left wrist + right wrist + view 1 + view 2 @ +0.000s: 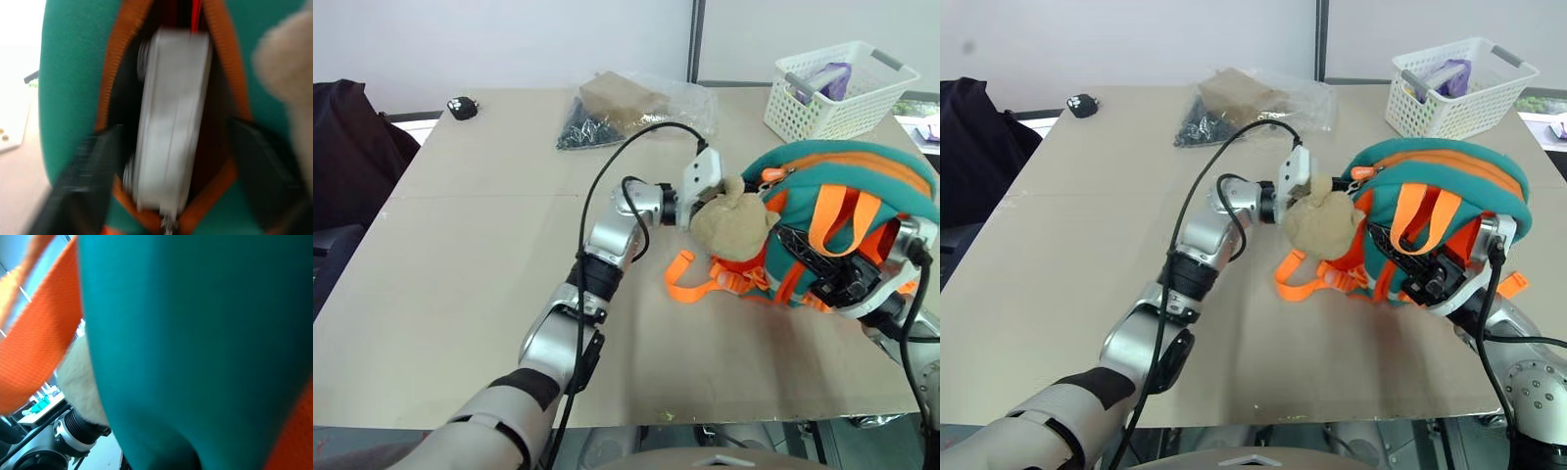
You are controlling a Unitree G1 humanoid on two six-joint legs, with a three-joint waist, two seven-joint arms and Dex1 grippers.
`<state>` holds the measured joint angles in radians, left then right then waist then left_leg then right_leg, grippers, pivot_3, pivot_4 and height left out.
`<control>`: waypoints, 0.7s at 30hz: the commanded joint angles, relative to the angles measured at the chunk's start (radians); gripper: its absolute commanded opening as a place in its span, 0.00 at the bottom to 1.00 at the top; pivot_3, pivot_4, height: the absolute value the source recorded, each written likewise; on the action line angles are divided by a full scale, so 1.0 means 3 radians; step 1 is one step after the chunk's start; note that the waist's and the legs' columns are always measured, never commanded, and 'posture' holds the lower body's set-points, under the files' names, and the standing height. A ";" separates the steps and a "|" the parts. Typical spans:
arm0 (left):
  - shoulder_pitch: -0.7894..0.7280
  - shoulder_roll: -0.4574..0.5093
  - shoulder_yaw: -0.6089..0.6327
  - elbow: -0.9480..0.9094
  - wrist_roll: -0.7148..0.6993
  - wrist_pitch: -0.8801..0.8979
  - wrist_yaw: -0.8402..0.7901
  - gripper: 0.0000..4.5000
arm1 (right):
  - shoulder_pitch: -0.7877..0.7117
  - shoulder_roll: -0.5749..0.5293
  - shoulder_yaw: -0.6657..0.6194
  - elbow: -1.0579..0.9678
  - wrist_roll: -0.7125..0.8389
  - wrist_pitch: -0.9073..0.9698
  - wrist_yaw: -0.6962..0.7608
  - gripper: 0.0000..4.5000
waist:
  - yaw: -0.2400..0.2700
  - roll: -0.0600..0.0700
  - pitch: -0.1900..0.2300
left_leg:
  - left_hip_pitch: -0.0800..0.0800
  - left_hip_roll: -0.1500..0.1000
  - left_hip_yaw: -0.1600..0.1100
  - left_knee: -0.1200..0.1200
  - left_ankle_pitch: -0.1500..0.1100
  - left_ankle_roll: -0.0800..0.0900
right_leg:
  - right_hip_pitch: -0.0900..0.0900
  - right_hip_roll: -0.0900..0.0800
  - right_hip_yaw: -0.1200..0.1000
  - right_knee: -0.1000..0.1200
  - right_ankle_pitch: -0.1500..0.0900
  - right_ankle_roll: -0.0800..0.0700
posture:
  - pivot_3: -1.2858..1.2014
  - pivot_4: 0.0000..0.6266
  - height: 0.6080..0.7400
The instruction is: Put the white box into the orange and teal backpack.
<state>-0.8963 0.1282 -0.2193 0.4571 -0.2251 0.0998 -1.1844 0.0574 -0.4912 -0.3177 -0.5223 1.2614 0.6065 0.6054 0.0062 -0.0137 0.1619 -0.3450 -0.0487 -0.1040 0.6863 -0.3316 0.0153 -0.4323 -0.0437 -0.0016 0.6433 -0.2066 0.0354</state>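
Note:
The orange and teal backpack (847, 171) is propped up at the table's right side, its tan plush bear (729, 223) hanging in front. The white box (173, 88) stands on edge inside the backpack's orange-rimmed opening. My left gripper (173, 147) is at that opening, just behind the bear. It is open, with its black fingers (83, 176) spread clear of the box on both sides. My right gripper (832, 274) is under the backpack's strap side, shut on its fabric and holding it up.
A white lattice basket (837, 90) stands at the back right. A clear plastic bag (631, 108) with a brown block and dark bits lies at the back centre, and a small black object (462, 107) at the back left. Orange straps (695, 284) trail onto the table.

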 commanded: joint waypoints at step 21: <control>0.0730 0.0960 0.0594 -0.2400 -0.1613 0.2342 0.0634 0.99 | -0.0122 0.0064 0.0054 0.0049 -0.0140 -0.0075 0.0076 0.00 | -0.0024 0.0006 -0.0003 | 0.0001 -0.0002 -0.0007 0.0002 0.0001 -0.0002 | 0.0000 -0.0011 0.0014 0.0001 0.0001 0.0001 | 0.52 0.24 1.00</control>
<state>-0.6562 0.4089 -0.0224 -0.2616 -0.7267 0.8211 -1.0022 0.0254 -0.4752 -0.3036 -0.4930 1.2228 0.5944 0.6223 -0.0009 -0.0121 0.1611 -0.3445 -0.0492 -0.1054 0.6868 -0.3314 0.0147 -0.4323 -0.0467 0.0033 0.6438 -0.2064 0.0357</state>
